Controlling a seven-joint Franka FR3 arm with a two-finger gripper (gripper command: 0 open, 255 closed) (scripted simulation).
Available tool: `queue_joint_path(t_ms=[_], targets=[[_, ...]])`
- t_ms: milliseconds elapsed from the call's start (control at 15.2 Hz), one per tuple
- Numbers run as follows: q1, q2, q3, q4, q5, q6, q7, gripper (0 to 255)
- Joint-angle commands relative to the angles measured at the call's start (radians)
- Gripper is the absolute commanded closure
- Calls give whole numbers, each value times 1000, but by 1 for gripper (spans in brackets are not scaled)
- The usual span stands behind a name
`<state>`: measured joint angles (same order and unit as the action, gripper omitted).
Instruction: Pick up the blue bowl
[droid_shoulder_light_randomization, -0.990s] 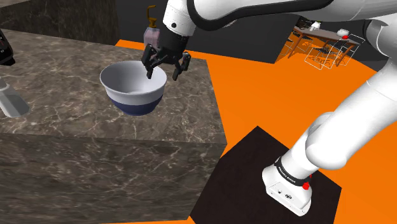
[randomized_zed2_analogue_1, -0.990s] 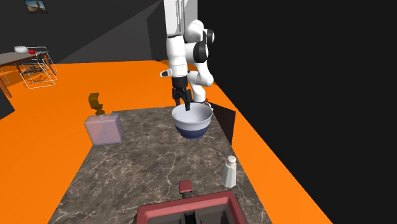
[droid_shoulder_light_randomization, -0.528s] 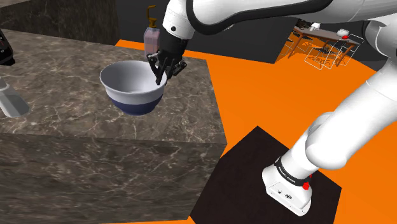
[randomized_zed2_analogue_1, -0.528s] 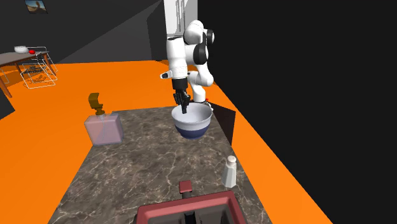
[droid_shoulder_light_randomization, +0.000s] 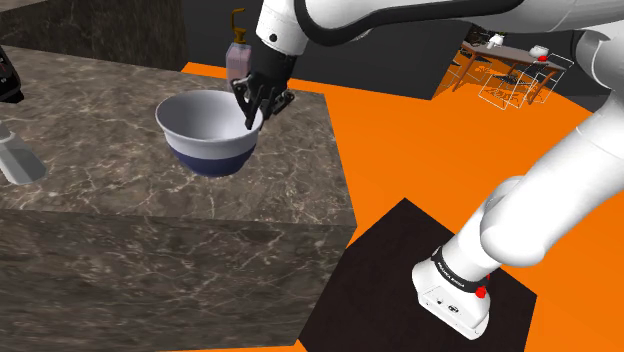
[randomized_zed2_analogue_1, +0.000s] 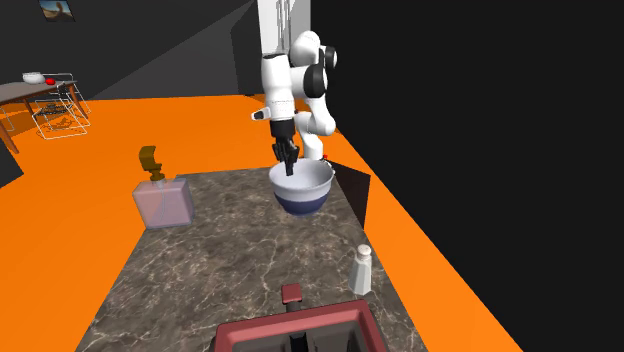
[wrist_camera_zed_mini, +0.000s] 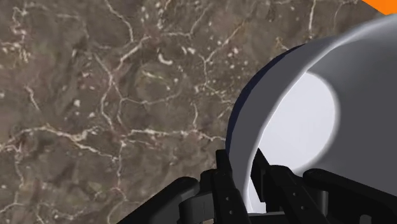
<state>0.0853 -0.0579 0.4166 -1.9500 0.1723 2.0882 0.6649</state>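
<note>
Since a second ago our gripper (droid_shoulder_light_randomization: 255, 108) has closed from wide onto the rim of the bowl (droid_shoulder_light_randomization: 205, 145), white over dark blue, which sits just below it, on or barely off the bench (droid_shoulder_light_randomization: 90, 190). We should rise slowly and straight: a one-sided pinch invites tipping.

No text can be read; a dark mark (droid_shoulder_light_randomization: 451, 284) on the arm's base (droid_shoulder_light_randomization: 468, 304) may be lettering.

- bare marble countertop (randomized_zed2_analogue_1: 240, 270) lies open across the second exterior view's centre.
- soap dispenser (randomized_zed2_analogue_1: 163, 203) stands at centre left, shaker (randomized_zed2_analogue_1: 362, 268) lower right, bowl (randomized_zed2_analogue_1: 302, 198) above centre.
</note>
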Motion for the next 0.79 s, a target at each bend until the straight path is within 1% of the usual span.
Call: queue_joint_path(t_ms=[0, 726], targets=[[-1, -4, -1, 22, 0, -25, 3, 255], [-4, -7, -5, 166, -8, -171, 21, 255]])
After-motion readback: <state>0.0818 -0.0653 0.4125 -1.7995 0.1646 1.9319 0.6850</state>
